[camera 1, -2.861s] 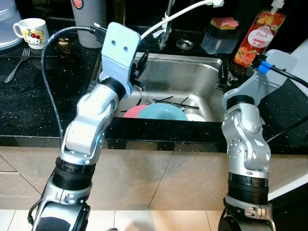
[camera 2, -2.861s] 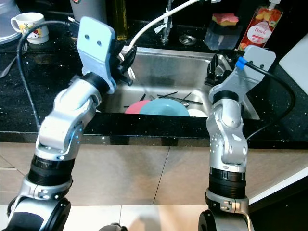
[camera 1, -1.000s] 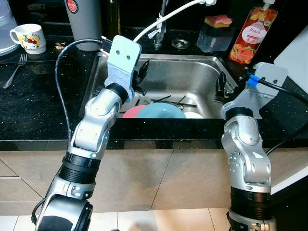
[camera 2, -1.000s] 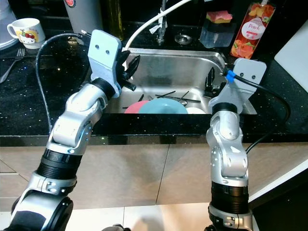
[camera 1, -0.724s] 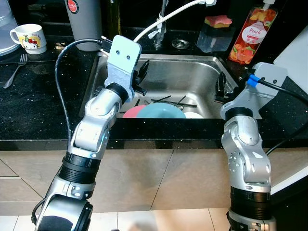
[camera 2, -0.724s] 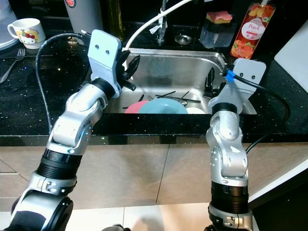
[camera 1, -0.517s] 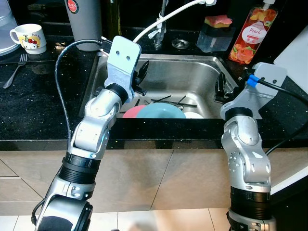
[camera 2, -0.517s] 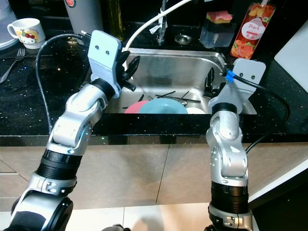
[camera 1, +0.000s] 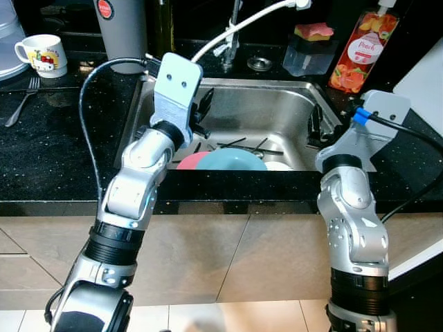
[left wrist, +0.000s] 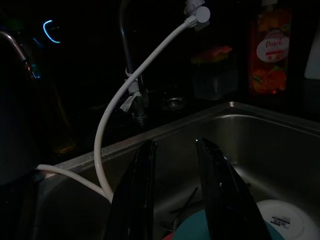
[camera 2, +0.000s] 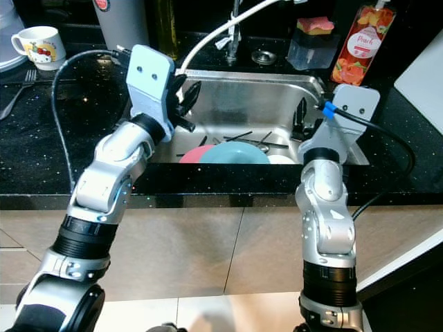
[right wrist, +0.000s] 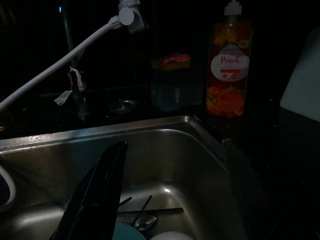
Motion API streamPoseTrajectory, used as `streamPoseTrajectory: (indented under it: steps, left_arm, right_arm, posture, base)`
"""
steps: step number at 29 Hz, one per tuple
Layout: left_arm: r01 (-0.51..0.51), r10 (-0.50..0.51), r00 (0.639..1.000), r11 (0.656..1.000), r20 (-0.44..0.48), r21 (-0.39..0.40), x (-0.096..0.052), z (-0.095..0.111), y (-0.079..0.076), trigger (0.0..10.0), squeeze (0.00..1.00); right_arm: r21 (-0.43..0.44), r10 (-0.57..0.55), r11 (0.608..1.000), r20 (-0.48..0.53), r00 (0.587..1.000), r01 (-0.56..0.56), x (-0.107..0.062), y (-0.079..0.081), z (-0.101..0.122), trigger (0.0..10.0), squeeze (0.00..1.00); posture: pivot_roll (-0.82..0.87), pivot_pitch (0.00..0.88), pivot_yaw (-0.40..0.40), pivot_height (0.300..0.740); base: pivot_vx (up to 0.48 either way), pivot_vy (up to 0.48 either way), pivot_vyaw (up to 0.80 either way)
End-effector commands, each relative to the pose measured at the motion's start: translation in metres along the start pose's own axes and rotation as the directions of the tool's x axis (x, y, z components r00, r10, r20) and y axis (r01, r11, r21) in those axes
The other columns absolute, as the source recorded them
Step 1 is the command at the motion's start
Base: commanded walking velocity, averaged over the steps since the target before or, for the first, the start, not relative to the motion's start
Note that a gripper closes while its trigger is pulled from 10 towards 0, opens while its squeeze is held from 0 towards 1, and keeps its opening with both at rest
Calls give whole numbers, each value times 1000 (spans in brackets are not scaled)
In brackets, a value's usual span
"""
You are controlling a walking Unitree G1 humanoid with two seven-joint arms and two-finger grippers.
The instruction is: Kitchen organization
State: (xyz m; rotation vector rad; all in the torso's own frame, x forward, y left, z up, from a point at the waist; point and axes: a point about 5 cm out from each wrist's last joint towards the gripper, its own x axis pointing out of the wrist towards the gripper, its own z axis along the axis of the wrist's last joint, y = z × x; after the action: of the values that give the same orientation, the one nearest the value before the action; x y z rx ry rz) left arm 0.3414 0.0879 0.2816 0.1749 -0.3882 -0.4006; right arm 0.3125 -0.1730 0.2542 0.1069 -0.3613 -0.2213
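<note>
Both pincers are held over the sink (camera 1: 277,114).
"Peach" is read on the soap bottle (right wrist: 229,70); left pincer (left wrist: 175,150) spread, right pincer (right wrist: 100,195) state cannot be told.

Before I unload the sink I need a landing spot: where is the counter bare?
The black speckled counter is bare between the fork and the steel sink. The back ledge is crowded by the orange soap bottle and sponge tub. The sink floor holds a teal plate.
</note>
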Motion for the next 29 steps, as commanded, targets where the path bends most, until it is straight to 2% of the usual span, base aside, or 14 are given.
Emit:
streamPoseTrajectory:
  steps: [1, 7, 19, 25, 29]
  left_arm:
    - [6, -6, 1000, 1000, -16, 0, -1, -5, -4, 10000, 0]
    - [5, -5, 1000, 1000, -17, 1, -1, -5, -3, 10000, 0]
    - [-3, 3, 1000, 1000, -29, 4, -1, -7, -2, 10000, 0]
    - [-20, 19, 999, 999, -30, -34, -1, -7, -1, 10000, 0]
    - [-18, 17, 1000, 999, -26, -34, -1, -6, -1, 10000, 0]
  right_arm:
    - [0, 1, 1000, -4, 1000, -1, 1, 1, -1, 10000, 0]
    - [1, 2, 1000, -4, 1000, -2, 1, 1, -1, 10000, 0]
    - [1, 0, 1000, -7, 1000, 0, 1, 1, -1, 10000, 0]
    - [1, 1, 1000, -8, 1000, -1, 1, 1, -2, 10000, 0]
    - [1, 1, 1000, -9, 1000, 0, 0, 1, -2, 10000, 0]
  posture:
    - [201, 30, -63, 740]
    - [200, 34, -62, 740]
    - [198, 39, -64, 740]
    - [197, 41, -64, 740]
    - [197, 41, -64, 740]
  base:
    - [0, 0, 0]
    - [0, 0, 0]
    - [0, -310, 0]
    - [0, 0, 0]
    - [0, 0, 0]
